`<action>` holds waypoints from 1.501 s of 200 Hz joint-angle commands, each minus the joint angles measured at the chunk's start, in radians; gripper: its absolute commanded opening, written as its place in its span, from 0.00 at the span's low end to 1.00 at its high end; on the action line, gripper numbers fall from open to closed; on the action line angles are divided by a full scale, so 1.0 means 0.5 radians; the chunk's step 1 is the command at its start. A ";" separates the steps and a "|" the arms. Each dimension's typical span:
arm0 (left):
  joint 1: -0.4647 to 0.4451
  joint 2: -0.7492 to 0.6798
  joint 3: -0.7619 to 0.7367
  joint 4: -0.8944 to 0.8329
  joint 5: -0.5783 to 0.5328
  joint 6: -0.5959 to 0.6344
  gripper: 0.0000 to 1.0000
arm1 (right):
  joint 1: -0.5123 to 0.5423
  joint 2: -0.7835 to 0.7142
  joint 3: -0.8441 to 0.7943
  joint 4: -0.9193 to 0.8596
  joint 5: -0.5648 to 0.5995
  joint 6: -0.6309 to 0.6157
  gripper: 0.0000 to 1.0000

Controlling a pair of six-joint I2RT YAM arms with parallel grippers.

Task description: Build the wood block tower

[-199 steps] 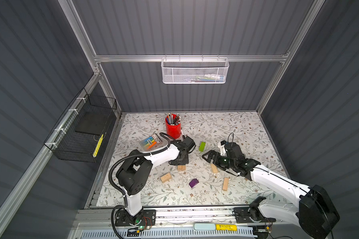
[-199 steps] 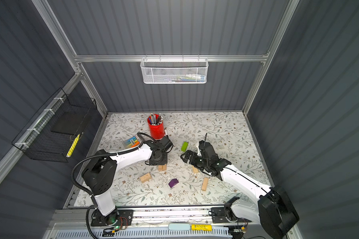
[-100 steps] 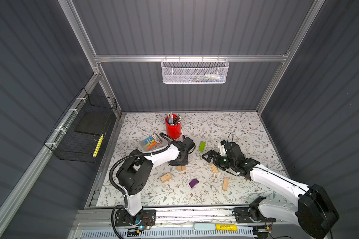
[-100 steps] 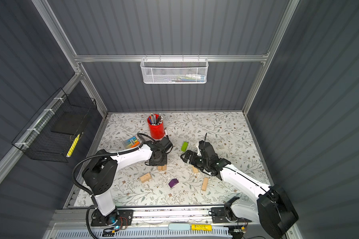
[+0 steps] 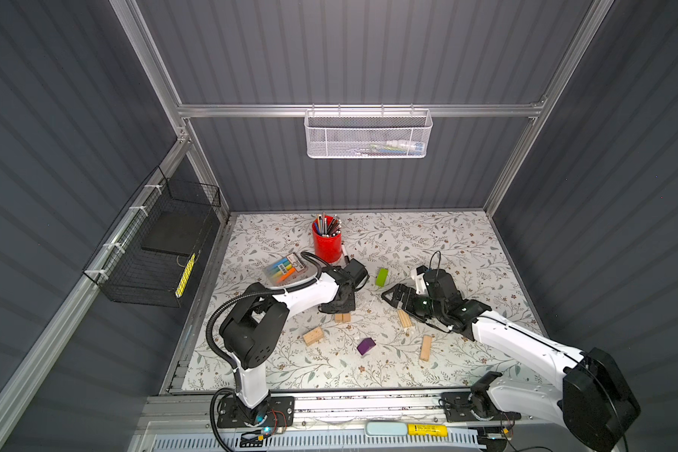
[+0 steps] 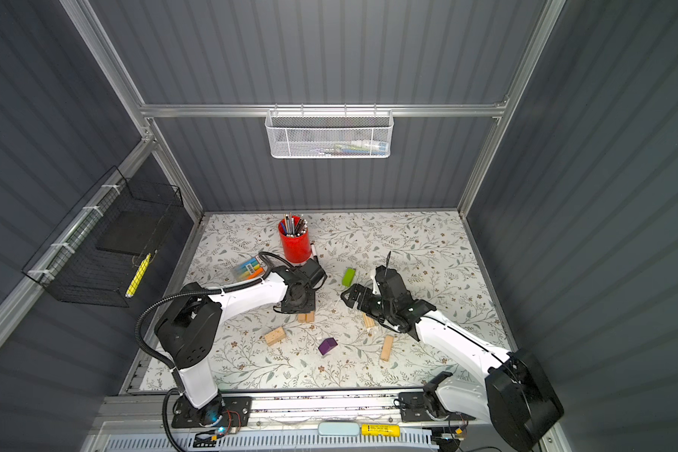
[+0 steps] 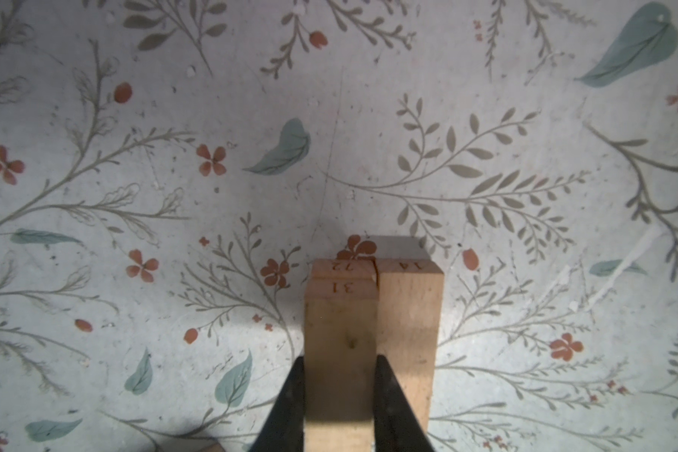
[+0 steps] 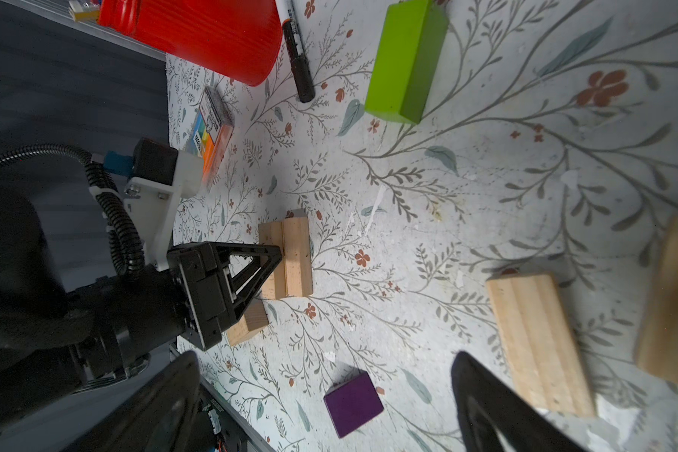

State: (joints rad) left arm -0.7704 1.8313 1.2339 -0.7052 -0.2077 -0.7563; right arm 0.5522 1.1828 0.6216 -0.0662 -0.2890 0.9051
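Note:
My left gripper (image 7: 339,375) is shut on a pale wood block (image 7: 341,332) marked 31. That block lies on a second plank, with a third (image 7: 410,313) close beside it. This small tower start (image 5: 342,317) sits mid-mat in both top views, under the left gripper (image 5: 339,309). My right gripper (image 8: 325,364) stands open and empty, low over the mat near the purple block (image 8: 353,403). The lime-green block (image 5: 381,276) lies behind it. Loose wood blocks (image 5: 426,347) lie at the front left (image 5: 313,335), by the right gripper (image 5: 404,318) and in front of the right arm.
A red pencil cup (image 5: 327,239) stands at the back of the floral mat (image 5: 447,242), with a black marker (image 8: 296,51) and a pack of highlighters (image 5: 284,269) close by. A white mesh basket (image 5: 368,135) hangs on the back wall and a black wire basket (image 5: 157,250) on the left wall.

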 commanded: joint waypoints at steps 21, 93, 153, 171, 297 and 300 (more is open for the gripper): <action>0.022 0.036 -0.017 0.011 0.024 -0.037 0.19 | -0.008 0.006 -0.022 0.037 -0.020 0.008 0.99; 0.026 0.025 -0.010 -0.014 0.018 -0.027 0.24 | -0.009 0.002 -0.019 0.038 -0.026 0.007 0.99; 0.029 -0.029 0.024 -0.028 0.062 -0.006 0.37 | -0.012 -0.025 -0.004 0.008 -0.026 -0.003 0.99; 0.029 -0.064 0.022 -0.038 0.071 -0.012 0.41 | -0.013 -0.037 0.003 -0.019 -0.023 -0.014 0.99; -0.052 -0.678 -0.327 0.067 0.110 -0.033 0.71 | -0.022 -0.254 0.252 -1.274 0.446 -0.286 0.99; -0.066 -0.700 -0.341 0.076 0.110 -0.029 0.72 | -0.021 -0.255 0.256 -1.307 0.464 -0.284 0.99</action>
State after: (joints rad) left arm -0.7742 1.5581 1.1175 -0.6933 -0.1753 -0.7700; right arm 0.5446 1.0668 0.7166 -0.4915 -0.1658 0.7994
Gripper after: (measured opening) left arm 0.702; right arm 0.989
